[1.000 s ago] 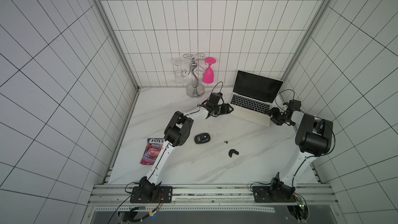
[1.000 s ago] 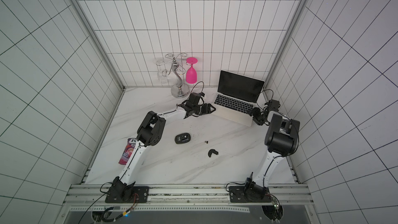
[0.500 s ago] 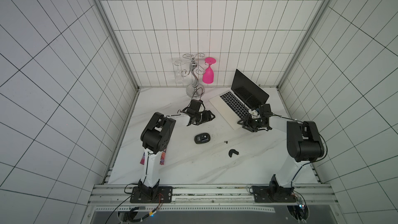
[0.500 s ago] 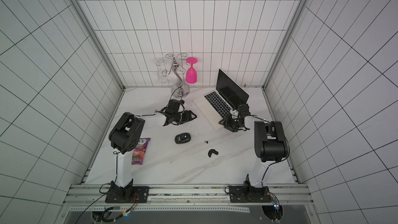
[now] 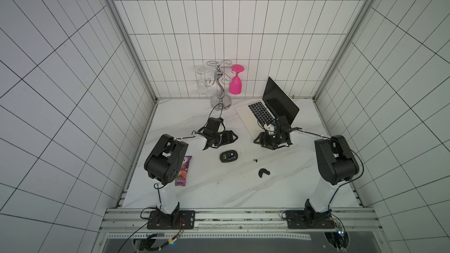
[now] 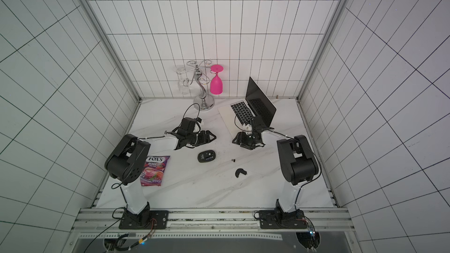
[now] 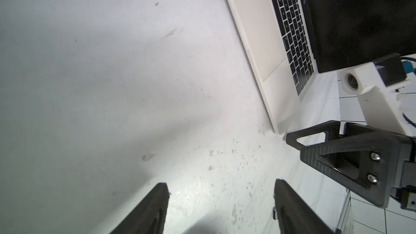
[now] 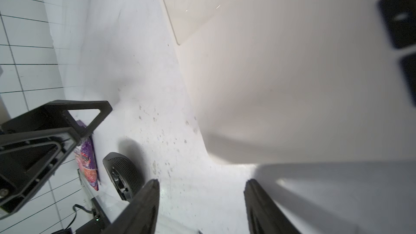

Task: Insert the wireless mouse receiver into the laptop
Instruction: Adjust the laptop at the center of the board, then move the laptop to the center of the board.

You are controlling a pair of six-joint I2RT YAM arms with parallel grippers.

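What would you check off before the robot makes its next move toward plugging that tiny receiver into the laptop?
1. Wireless mouse receiver lying free on the table: ok.
2. Mouse and black cover piece apart from the receiver: ok.
3. Left gripper open and empty: ok.
4. Right gripper open and empty: ok.
5. Laptop open on the table: ok.
6. Free port on the laptop's side: cannot tell, no view shows one.

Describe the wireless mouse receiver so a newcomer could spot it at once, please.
On the marble table, look between the oval black mouse and the black crescent-shaped cover. The wireless mouse receiver lies there, a tiny dark rectangle, far smaller than either.
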